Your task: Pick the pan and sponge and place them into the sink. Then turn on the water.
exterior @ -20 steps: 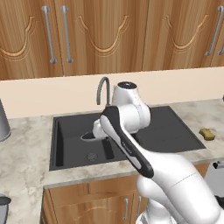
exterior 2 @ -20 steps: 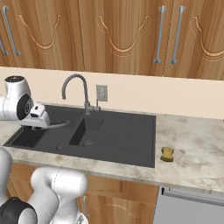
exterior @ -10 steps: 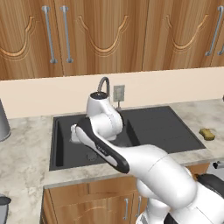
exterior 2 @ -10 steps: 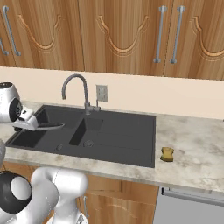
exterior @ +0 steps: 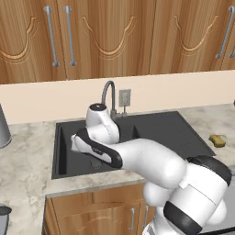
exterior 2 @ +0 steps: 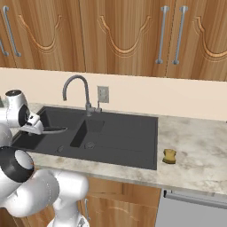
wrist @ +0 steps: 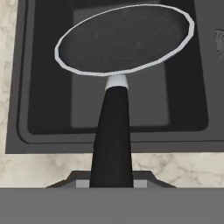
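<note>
Wooden cabinets [exterior 2: 119,40] with metal handles [exterior 2: 162,34] hang above the marble surface [exterior 2: 195,155]; an outlet [exterior 2: 103,94] sits on the beige wall [exterior 2: 186,99].

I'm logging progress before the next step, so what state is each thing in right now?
pan: held by its handle, tilted over the sink's left basin
tool: shut on the pan's handle
sponge: lying on the counter, right of the sink, untouched
sink: nothing resting in either basin
faucet: off, no stream at the spout
cabinet doors: closed
</note>
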### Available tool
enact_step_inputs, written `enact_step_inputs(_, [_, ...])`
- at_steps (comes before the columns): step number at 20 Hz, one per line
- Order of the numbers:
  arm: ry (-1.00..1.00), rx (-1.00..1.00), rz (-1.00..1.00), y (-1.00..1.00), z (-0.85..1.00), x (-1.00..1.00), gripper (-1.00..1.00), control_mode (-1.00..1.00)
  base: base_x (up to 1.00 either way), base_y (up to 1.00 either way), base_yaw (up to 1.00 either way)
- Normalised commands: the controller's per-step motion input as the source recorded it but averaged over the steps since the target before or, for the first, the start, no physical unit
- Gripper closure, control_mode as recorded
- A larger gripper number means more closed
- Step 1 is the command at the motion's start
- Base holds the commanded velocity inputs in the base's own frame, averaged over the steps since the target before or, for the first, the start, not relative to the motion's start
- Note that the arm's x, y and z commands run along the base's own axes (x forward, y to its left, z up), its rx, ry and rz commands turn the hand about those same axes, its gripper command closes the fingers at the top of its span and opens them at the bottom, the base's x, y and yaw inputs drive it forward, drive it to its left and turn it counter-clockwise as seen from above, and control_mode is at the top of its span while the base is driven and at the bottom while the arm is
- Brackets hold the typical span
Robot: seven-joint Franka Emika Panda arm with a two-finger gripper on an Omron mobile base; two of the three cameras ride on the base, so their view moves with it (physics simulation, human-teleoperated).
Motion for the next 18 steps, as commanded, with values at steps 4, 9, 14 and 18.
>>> enact_step_inputs(4, [0.0, 0.0, 0.0, 0.0, -0.47, 0.45, 1.0, -1.0, 0.0, 0.0, 0.0])
enact_step_inputs(9, [0.0, 0.0, 0.0, 0.0, -0.53, 0.36, 1.0, -1.0, 0.0, 0.0, 0.0])
enact_step_inputs(14, [0.0, 0.0, 0.0, 0.0, -0.47, 0.38, 1.0, -1.0, 0.0, 0.0, 0.0])
enact_step_inputs(18, [0.0, 0.0, 0.01, 0.0, -0.45, 0.49, 1.0, -1.0, 0.0, 0.0, 0.0])
